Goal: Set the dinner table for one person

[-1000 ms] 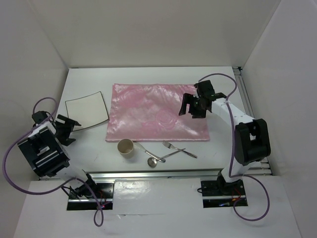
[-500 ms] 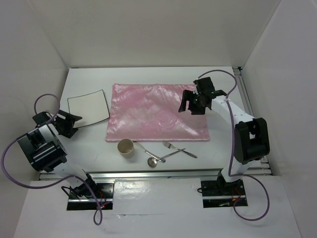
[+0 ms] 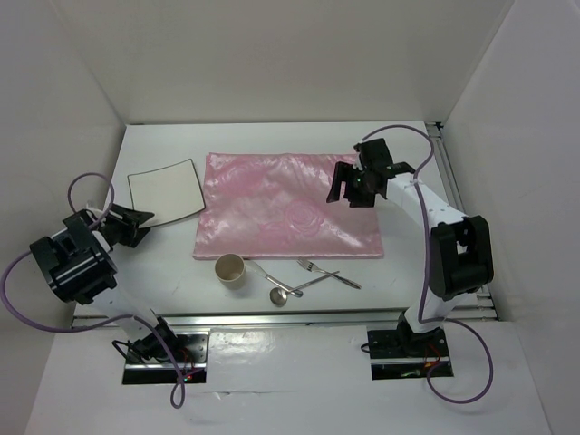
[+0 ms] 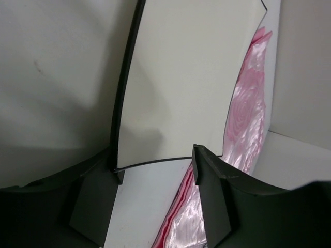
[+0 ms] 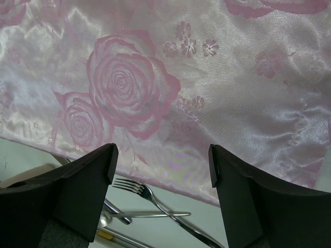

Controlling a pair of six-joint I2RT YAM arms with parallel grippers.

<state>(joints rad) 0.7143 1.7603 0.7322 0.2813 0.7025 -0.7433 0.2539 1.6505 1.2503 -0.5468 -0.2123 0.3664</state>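
— white walls box in the dinner table (image 3: 272, 138), which fills the view. what moved?
— from nine o'clock: the left gripper (image 4: 158, 163) has closed in on the plate (image 3: 165, 190), its fingers narrowing but apart, astride the seven o'clock corner. clamped or not, i cannot tell. the plate has crept toward one o'clock.
— the rest?
— cloth (image 3: 272, 204) at centre; cup (image 3: 229, 268), spoon (image 3: 279, 296) and fork (image 3: 313, 267) at six o'clock, untouched. the right gripper (image 5: 163, 152) hangs wide apart and empty over the cloth's three o'clock end.
— meaning?
— the plate heads for the cloth, i'd judge; nothing is set yet.
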